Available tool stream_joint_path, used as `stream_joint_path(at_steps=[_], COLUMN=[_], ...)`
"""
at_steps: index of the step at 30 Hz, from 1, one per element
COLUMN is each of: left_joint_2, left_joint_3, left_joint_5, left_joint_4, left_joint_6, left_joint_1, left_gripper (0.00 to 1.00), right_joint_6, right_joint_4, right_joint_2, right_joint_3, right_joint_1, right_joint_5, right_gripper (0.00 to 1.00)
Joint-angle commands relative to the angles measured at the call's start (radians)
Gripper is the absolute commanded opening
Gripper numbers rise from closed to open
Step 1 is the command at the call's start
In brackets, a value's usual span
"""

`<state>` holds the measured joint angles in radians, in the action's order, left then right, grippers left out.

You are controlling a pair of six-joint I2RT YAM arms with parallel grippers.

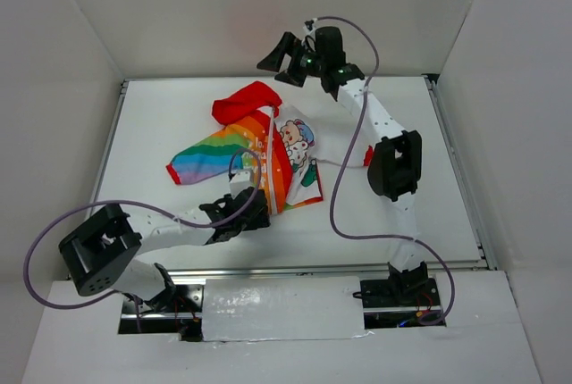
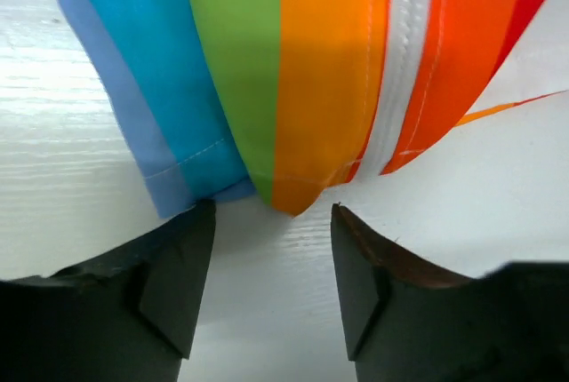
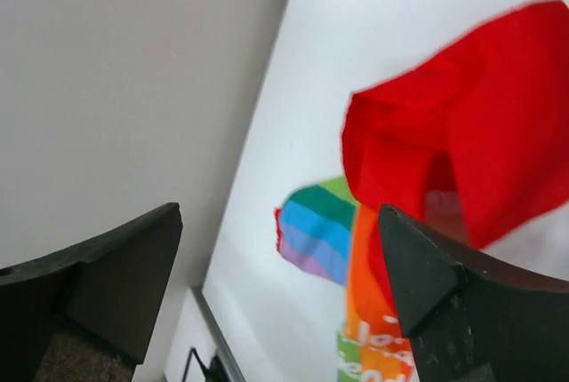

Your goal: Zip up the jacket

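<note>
Your jacket (image 1: 268, 147) lies crumpled near the middle of the white table (image 1: 161, 116). Its red hood (image 1: 248, 100) points toward the far wall, a rainbow-striped sleeve (image 1: 207, 159) spreads out to the left, and the cartoon-print panel (image 1: 298, 138) lies on the right. Your left gripper (image 1: 254, 214) sits low at the jacket's near hem with its jaws apart, clamped on nothing. In the left wrist view its two dark fingers (image 2: 182, 280) flank bare table, and the tip of the orange stripe (image 2: 311, 89) lies just ahead of the gap between them, not between the pads. A white zipper strip (image 2: 398, 71) runs up from the hem just right of that tip, with orange on one side and red-orange on the other; you cannot tell from this view how far it is closed. Your right gripper (image 1: 282, 61) is raised near the far edge of the table, beyond the hood and well apart from the cloth. Its jaws are spread wide and hold nothing. In the right wrist view the hood fills the upper right, above the right-hand finger, with the blue and green end of the sleeve lower down between the two fingers and a plain wall (image 3: 124, 80) on the left. Neither gripper touches the jacket as far as these views show, though the left one is very near the hem.
</note>
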<state>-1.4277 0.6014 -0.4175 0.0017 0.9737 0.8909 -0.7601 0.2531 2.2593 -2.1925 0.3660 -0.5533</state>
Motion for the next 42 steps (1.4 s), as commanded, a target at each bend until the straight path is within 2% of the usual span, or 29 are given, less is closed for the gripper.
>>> stream_joint_path(at_steps=[1, 3, 5, 6, 8, 9, 11, 12, 14, 15, 17, 20, 22, 26, 30, 37, 42], left_joint_2=[0.079, 0.152, 0.203, 0.257, 0.312, 0.369, 0.424, 0.476, 0.539, 0.556, 0.59, 0.589, 0.587, 0.694, 0.779, 0.93, 1.01], left_joint_3=[0.044, 0.09, 0.148, 0.168, 0.219, 0.236, 0.285, 0.303, 0.365, 0.411, 0.457, 0.546, 0.602, 0.636, 0.678, 0.586, 0.546], left_joint_5=[-0.081, -0.162, -0.222, -0.275, -0.309, -0.316, -0.307, -0.302, -0.3, -0.296, -0.287, -0.248, -0.244, -0.318, -0.394, -0.351, -0.339], left_joint_4=[-0.226, -0.319, -0.48, -0.574, -0.649, -0.673, -0.732, -0.749, -0.808, -0.825, -0.861, -0.903, -0.934, -0.986, -1.069, -1.079, -1.048], left_joint_6=[0.074, 0.1, 0.149, 0.173, 0.18, 0.168, 0.12, 0.081, 0.044, 0.001, -0.055, -0.164, -0.21, -0.24, -0.271, -0.313, -0.333], left_joint_1=[0.003, 0.003, 0.0, -0.004, -0.018, -0.039, -0.072, -0.111, -0.165, -0.231, -0.308, -0.501, -0.546, -0.558, -0.558, -0.557, -0.558], left_gripper=[0.82, 0.99, 0.99, 0.99, 0.99, 0.99, 0.99, 0.99, 0.99, 0.99, 0.99, 1.0, 0.99, 0.99, 0.99, 0.99, 0.99], right_joint_6=[0.044, 0.062, 0.113, 0.148, 0.182, 0.212, 0.245, 0.278, 0.309, 0.327, 0.337, 0.335, 0.324, 0.338, 0.375, 0.378, 0.37], right_joint_4=[-0.058, -0.013, 0.056, 0.11, 0.155, 0.173, 0.198, 0.199, 0.21, 0.247, 0.308, 0.429, 0.498, 0.619, 0.796, 0.813, 0.808], right_joint_2=[-0.098, -0.16, -0.234, -0.326, -0.444, -0.51, -0.729, -0.885, -1.034, -1.172, -1.292, -1.516, -1.672, -1.843, -1.882, -1.969, -1.959], right_joint_3=[-0.139, -0.165, -0.142, -0.081, 0.018, 0.149, 0.303, 0.455, 0.587, 0.682, 0.743, 0.823, 0.873, 0.89, 0.823, 0.872, 0.873], right_joint_1=[-0.021, -0.024, -0.022, -0.024, -0.022, -0.021, -0.015, -0.015, -0.012, -0.012, -0.012, -0.012, -0.012, -0.012, -0.013, 0.002, 0.002], right_joint_5=[0.029, 0.049, 0.103, 0.128, 0.237, 0.272, 0.367, 0.387, 0.443, 0.461, 0.51, 0.578, 0.605, 0.699, 0.799, 0.839, 0.836], right_gripper=[1.0, 1.0, 1.0, 1.0, 1.0, 1.0, 1.0, 1.0, 1.0, 1.0, 1.0, 1.0, 1.0, 1.0, 1.0, 1.0, 1.0])
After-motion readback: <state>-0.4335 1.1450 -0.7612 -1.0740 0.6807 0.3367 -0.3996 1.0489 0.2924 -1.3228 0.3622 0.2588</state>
